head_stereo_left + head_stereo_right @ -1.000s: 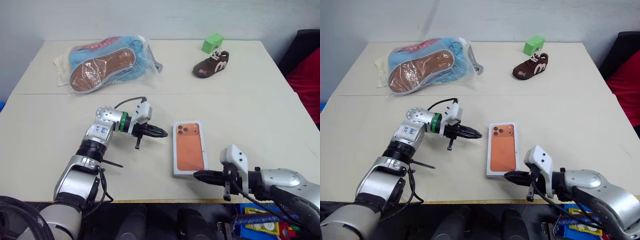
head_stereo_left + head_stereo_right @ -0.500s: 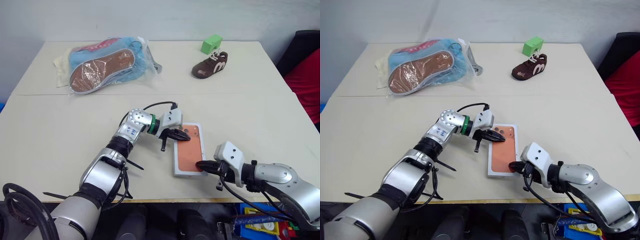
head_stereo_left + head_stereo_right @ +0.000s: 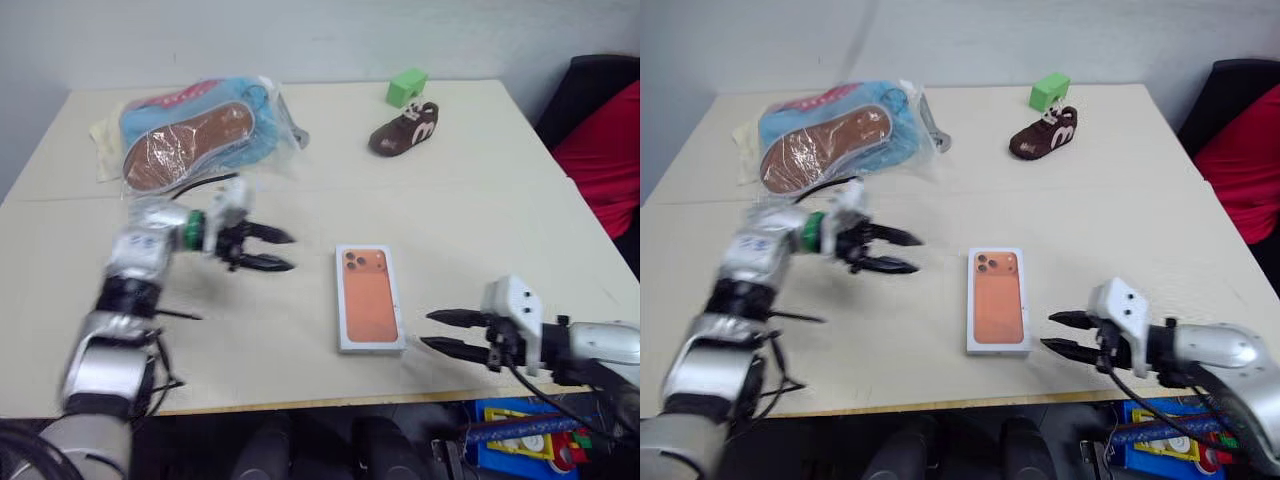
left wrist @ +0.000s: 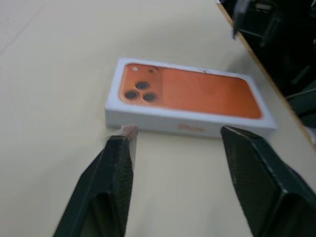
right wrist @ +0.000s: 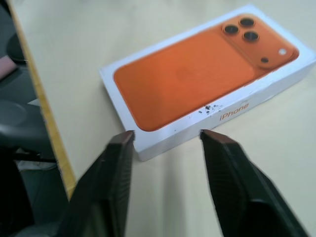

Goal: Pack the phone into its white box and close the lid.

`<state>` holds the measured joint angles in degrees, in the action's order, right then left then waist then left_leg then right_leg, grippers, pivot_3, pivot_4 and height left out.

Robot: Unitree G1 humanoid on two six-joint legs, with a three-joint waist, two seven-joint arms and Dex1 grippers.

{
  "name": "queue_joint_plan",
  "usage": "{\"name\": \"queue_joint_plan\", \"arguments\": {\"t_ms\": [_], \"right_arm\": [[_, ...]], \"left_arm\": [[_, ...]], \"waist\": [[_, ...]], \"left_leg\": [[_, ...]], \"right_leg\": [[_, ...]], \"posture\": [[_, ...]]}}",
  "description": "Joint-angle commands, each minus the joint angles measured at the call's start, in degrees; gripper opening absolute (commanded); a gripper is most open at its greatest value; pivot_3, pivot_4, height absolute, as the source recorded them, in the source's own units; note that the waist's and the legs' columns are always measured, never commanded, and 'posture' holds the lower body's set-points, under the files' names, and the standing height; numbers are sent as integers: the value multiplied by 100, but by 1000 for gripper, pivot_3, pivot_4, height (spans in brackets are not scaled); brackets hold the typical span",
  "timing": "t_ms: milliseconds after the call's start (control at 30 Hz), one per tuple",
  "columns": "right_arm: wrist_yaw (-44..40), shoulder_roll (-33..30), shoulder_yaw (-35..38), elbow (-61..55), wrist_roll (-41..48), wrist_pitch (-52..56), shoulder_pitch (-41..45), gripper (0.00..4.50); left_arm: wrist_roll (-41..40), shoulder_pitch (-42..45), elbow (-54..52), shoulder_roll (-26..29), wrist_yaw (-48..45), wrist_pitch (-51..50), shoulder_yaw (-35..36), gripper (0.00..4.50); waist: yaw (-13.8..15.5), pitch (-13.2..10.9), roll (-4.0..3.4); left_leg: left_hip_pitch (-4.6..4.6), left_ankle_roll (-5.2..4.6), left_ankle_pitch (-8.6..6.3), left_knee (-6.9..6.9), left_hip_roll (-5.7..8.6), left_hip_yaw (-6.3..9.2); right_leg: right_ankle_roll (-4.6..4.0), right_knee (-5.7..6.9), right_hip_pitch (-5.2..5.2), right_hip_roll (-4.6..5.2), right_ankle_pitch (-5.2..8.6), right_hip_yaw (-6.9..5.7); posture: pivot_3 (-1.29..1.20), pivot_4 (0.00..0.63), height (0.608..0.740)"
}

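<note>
The white box (image 3: 373,346) lies closed near the table's front edge, with the lid (image 3: 367,296) on it, its printed orange phone face up. The phone is hidden. My left gripper (image 3: 288,251) hovers to the left of the box, apart from it, pointing at it with its fingers open and empty. My right gripper (image 3: 428,329) is just right of the box's near corner, also open and empty, not touching it. The left wrist view looks at the box's long side (image 4: 187,126) between the open fingers (image 4: 118,158). The right wrist view looks at its other long side.
A pair of shoes in a clear plastic bag (image 3: 190,140) lies at the back left. A small brown shoe (image 3: 403,130) and a green block (image 3: 406,86) sit at the back right. The table's front edge (image 3: 300,405) runs close in front of the box. A red and black object (image 3: 600,150) stands off to the right.
My left gripper has pulled away from the lid to the left and opened. The right gripper has drawn back to the right and opened. The view has shifted.
</note>
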<state>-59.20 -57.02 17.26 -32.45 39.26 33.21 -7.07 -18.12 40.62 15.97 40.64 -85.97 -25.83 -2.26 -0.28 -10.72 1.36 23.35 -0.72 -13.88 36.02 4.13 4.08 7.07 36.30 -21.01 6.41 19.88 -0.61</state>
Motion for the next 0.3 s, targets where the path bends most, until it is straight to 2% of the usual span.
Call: {"name": "queue_joint_plan", "arguments": {"t_ms": [33,67,133,200,300], "right_arm": [[-996,-555,1213,708,464,111,64,3398],[-1180,-662,1363,881,467,110,60,3732],[-1555,-878,1636,1418,288,-104,93,4356],[-1753,-977,1721,1749,132,-257,142,4475],[-1963,-989,1581,1998,-9,-449,217,4475]], "left_arm": [[-846,-1315,-1747,1325,-352,-1191,994,4157],[-1017,-1627,-2024,1556,-285,-1343,1206,4428],[-1275,-2276,-2484,1841,-4,-1597,1841,4500],[-1421,-2640,-2754,1925,210,-1688,2189,4500],[-1553,-2823,-2985,1758,567,-1626,2340,4500]], "waist": [[-38,-10,-14],[-19,-11,-16],[56,-13,-21],[180,-13,-32],[222,-12,-38]], "left_leg": [[-5,-2,-5,-4,0,-3],[-8,-11,-11,-6,-1,-1],[-18,-29,-31,-7,-7,4],[-28,-35,-51,-6,-12,15],[-24,-19,-72,-6,-11,14]], "right_leg": [[-2,-7,4,4,0,22],[-4,-13,9,5,1,40],[-12,-25,22,6,1,41],[-22,-50,48,12,-3,27],[-26,-73,53,15,-6,28]], "posture": [[0,150,740],[0,150,740],[0,150,740],[0,150,740],[0,150,740]]}}
